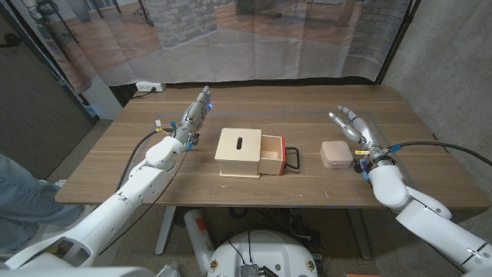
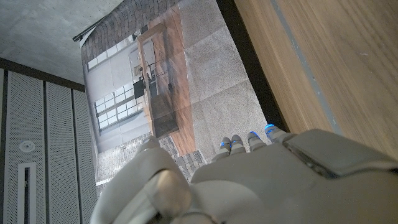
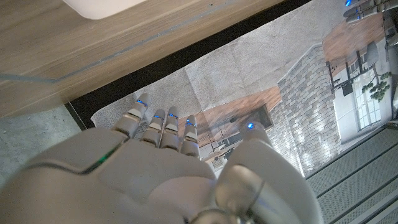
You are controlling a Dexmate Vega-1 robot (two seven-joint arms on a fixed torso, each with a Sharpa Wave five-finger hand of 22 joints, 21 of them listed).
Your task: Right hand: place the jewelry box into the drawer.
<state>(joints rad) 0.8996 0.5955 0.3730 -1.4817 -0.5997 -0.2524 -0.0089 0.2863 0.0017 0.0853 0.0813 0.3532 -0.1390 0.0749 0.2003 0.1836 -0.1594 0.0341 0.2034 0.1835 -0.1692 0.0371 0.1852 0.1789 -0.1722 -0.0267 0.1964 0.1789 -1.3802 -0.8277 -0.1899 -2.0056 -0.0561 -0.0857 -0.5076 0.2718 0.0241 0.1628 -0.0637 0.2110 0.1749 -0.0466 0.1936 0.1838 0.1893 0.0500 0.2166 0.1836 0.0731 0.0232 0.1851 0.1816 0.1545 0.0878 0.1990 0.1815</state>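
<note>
1. Wooden bench point(image 1: 254, 192) carries a light wooden drawer unit point(image 1: 241, 151) at its middle, with a slot in its top.
2. The drawer point(image 1: 272, 155) is pulled out toward the right hand's side, and its black handle point(image 1: 293, 158) points that way.
3. The jewelry box point(image 1: 336, 154), pale pink and rounded, lies on the bench between the drawer handle and the right hand, apart from the handle. A pale corner of it also shows at the edge of the right wrist view point(image 3: 102, 7).
4. Right hand point(image 1: 355, 129) is just beside the jewelry box, on its far-right side. The fingers point(image 1: 339, 118) are spread and extended, released, holding nothing; they reach past the box's far edge toward the back of the bench. Whether the palm touches the box, cannot tell.
5. Right wrist view: fingers point(image 3: 163, 124) straight, side by side, with blue-lit tips, pointing past the bench edge at a printed backdrop point(image 3: 261, 81).
6. Left hand point(image 1: 192, 121) is left of the drawer unit, apart from it, with its fingers point(image 1: 203, 100) straight and together, released, holding nothing, pointing toward the back of the bench.
7. Left wrist view: fingertips point(image 2: 249, 142) show past the back of the hand, bench off to one side.
8. Blue-clad leg of a person point(image 1: 19, 192) at the left picture edge.
</note>
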